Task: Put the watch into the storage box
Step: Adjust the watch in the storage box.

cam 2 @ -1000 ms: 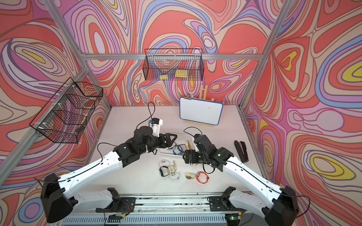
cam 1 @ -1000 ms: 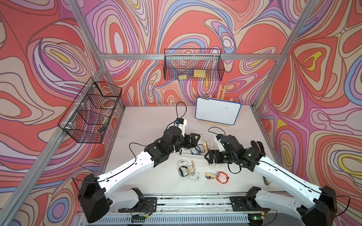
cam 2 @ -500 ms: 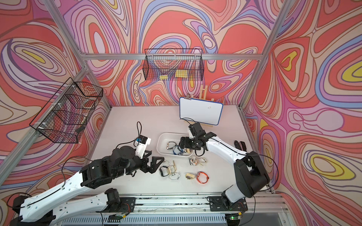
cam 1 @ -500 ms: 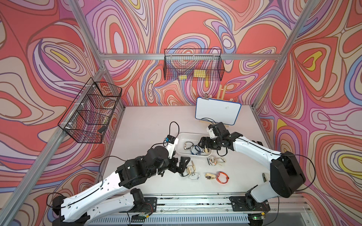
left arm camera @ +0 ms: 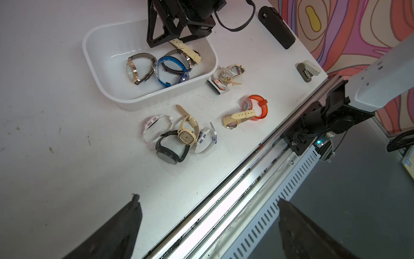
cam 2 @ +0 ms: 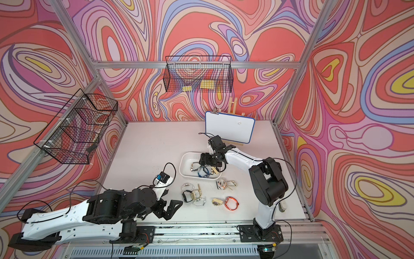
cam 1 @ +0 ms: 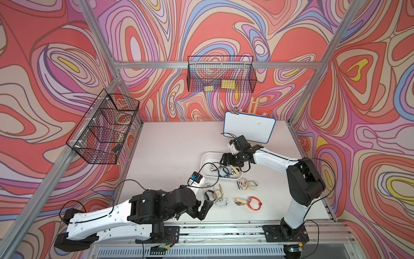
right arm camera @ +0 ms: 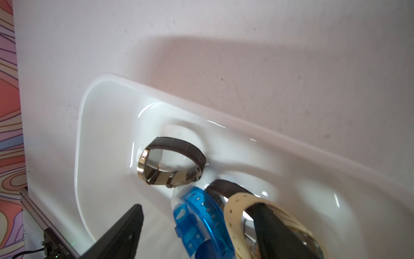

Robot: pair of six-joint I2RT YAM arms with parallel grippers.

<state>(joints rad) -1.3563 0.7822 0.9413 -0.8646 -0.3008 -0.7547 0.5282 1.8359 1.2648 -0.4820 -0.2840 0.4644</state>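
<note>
The storage box [cam 1: 205, 157] [cam 2: 184, 157] [left arm camera: 89, 44] [right arm camera: 83, 125], a shallow white tray, sits mid-table. It holds a brown-strap gold watch [left arm camera: 134, 67] [right arm camera: 170, 163] and a blue watch [left arm camera: 172, 69] [right arm camera: 195, 213]. My right gripper [cam 1: 228, 160] [cam 2: 207, 161] [right arm camera: 197, 208] hovers over the box, jaws apart. A cream-strap watch [left arm camera: 190, 52] [right arm camera: 233, 215] lies beneath its fingers among the watches in the box. My left gripper [cam 1: 202, 208] [cam 2: 171, 208] [left arm camera: 208, 198] is open and empty near the table's front edge.
Several loose watches lie in front of the box: black [left arm camera: 168, 150], cream square [left arm camera: 186, 134], orange [left arm camera: 257, 107], and a small pile [left arm camera: 224, 76]. A whiteboard [cam 1: 248, 130] stands behind. Wire baskets [cam 1: 220, 77] [cam 1: 103, 130] hang on the walls. A black bar [left arm camera: 277, 27] and a grey stapler [left arm camera: 308, 70] lie at the right edge.
My left gripper has drawn back from the box to the front edge and opened wide. My right gripper has moved from beside the box to over it.
</note>
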